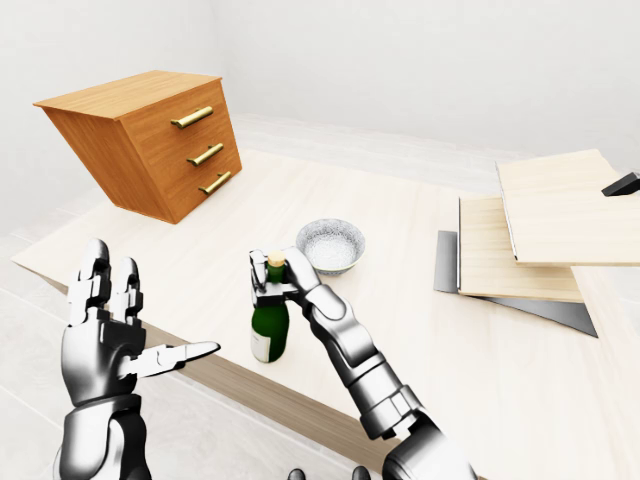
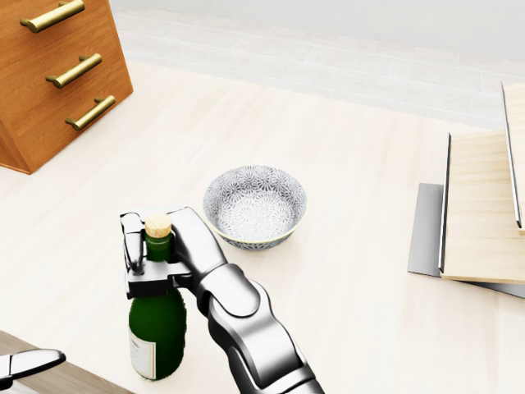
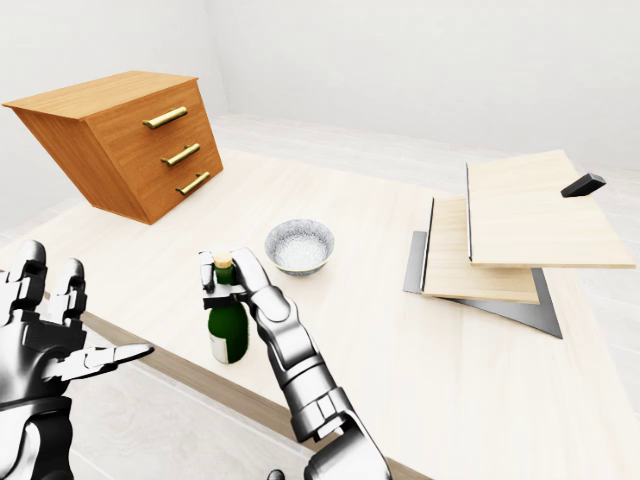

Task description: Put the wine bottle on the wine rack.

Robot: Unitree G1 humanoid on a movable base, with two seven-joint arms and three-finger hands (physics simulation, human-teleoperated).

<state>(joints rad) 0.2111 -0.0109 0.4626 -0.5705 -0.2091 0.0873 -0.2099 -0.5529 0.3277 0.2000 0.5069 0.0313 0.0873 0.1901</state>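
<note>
My right hand (image 2: 160,250) pinched the wine bottle (image 2: 156,328) at its neck; my left hand (image 1: 105,335) was spread wide.

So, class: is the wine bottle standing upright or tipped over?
Upright. The wine bottle stands on its base on the table, cork on top, with the right hand closed round its neck.
</note>
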